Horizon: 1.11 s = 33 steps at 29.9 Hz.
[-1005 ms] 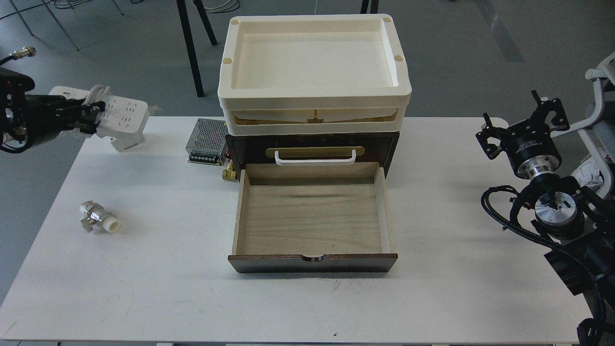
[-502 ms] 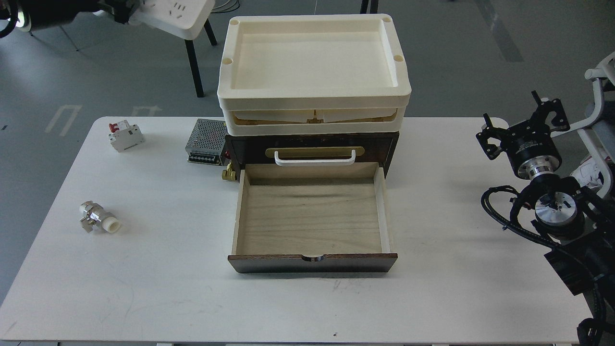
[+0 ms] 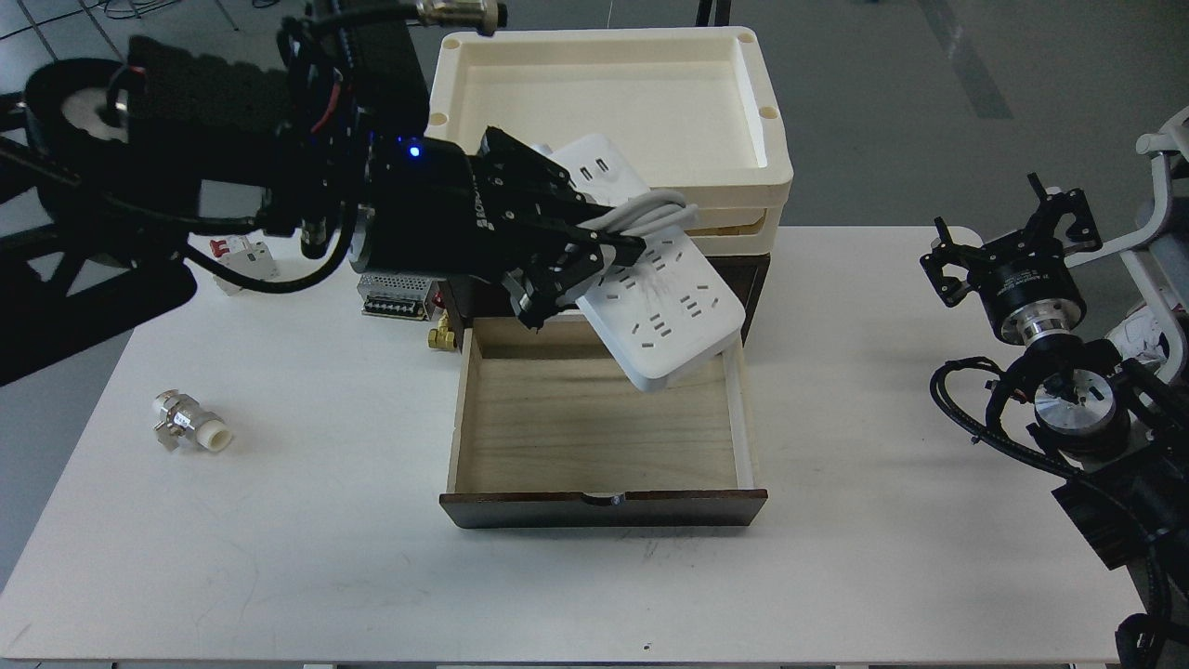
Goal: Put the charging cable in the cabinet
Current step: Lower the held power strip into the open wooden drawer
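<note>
My left gripper (image 3: 594, 255) is shut on the charging cable (image 3: 664, 311), a flat white power strip with a white cord looped round its middle. It holds the strip tilted in the air above the back of the open pale-wood drawer (image 3: 604, 423) of the dark brown cabinet (image 3: 752, 269). The strip hides the cabinet's handle. My right gripper (image 3: 1008, 228) hangs at the right edge of the table, away from the cabinet; its fingers appear spread and hold nothing.
Cream plastic trays (image 3: 608, 111) are stacked on top of the cabinet. A perforated power supply box (image 3: 395, 293) and a white circuit breaker (image 3: 246, 255) sit left of the cabinet. A small white and metal fitting (image 3: 190, 423) lies on the white table (image 3: 279, 539) at the left.
My left arm has swung from the far left, up and over, to above the drawer, carrying the power strip with it. The right arm has not moved.
</note>
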{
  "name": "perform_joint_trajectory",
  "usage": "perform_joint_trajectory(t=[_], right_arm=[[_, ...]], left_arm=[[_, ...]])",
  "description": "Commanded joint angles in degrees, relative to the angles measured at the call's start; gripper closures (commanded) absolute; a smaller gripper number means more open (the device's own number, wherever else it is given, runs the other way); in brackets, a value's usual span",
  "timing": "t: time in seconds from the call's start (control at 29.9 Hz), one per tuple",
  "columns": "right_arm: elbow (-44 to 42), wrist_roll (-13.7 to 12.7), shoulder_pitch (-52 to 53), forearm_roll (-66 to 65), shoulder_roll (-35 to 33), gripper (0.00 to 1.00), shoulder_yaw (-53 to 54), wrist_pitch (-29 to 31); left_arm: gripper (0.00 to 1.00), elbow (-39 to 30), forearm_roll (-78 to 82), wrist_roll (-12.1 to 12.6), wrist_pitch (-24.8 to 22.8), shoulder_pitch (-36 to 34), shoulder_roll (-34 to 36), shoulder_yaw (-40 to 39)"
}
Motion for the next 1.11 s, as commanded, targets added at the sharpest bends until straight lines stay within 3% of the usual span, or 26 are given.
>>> perform_joint_trajectory(t=[0.0, 0.17, 0.33, 0.94, 1.07], right_arm=[[-0.03, -0.02, 0.00, 0.00, 0.00, 0.00, 0.05, 0.00], [-0.03, 0.06, 0.09, 0.00, 0.00, 0.00, -0.04, 0.00], [0.06, -0.02, -0.09, 0.00, 0.00, 0.00, -0.04, 0.00], [-0.03, 0.06, 0.27, 0.00, 0.35, 0.00, -1.89, 0.00], [0.05, 0.06, 0.27, 0.00, 0.35, 0.00, -1.89, 0.00]], left_arm=[[0.93, 0.86, 0.26, 1.00, -0.01, 8.21, -3.08, -0.15], [0.93, 5.51, 0.70, 2.67, -0.01, 15.95, -5.19, 0.03], [0.93, 12.19, 0.61, 5.40, 0.21, 18.59, -8.80, 0.03], [0.88, 30.47, 1.84, 5.75, 4.78, 21.06, -18.37, 0.20], [0.79, 32.68, 1.58, 9.87, 5.05, 20.97, -19.61, 0.12]])
